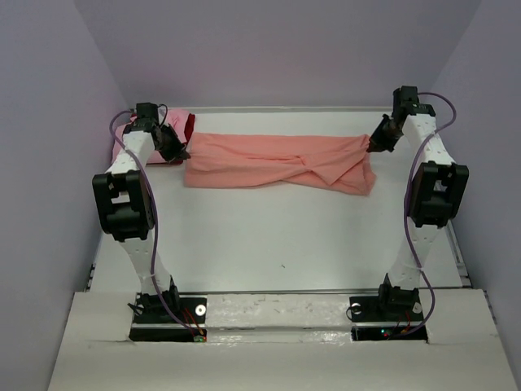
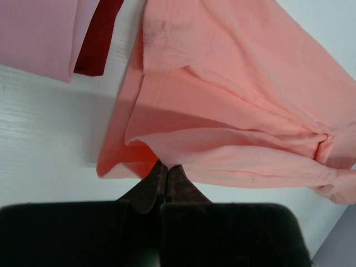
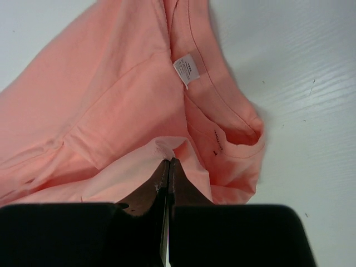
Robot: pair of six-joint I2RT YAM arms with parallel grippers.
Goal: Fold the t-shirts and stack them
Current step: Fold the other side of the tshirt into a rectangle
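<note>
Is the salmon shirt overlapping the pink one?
No, the left wrist view shows bare table between the salmon shirt and the pink shirt.

Flat white matte surface, faintly speckled; enclosed by pale lavender walls; white board ledge along near edge.

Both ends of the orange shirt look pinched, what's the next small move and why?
Probably lift both ends together: the left fingers and right fingers are shut on opposite ends of the salmon-orange shirt, which lies twisted and bunched.
</note>
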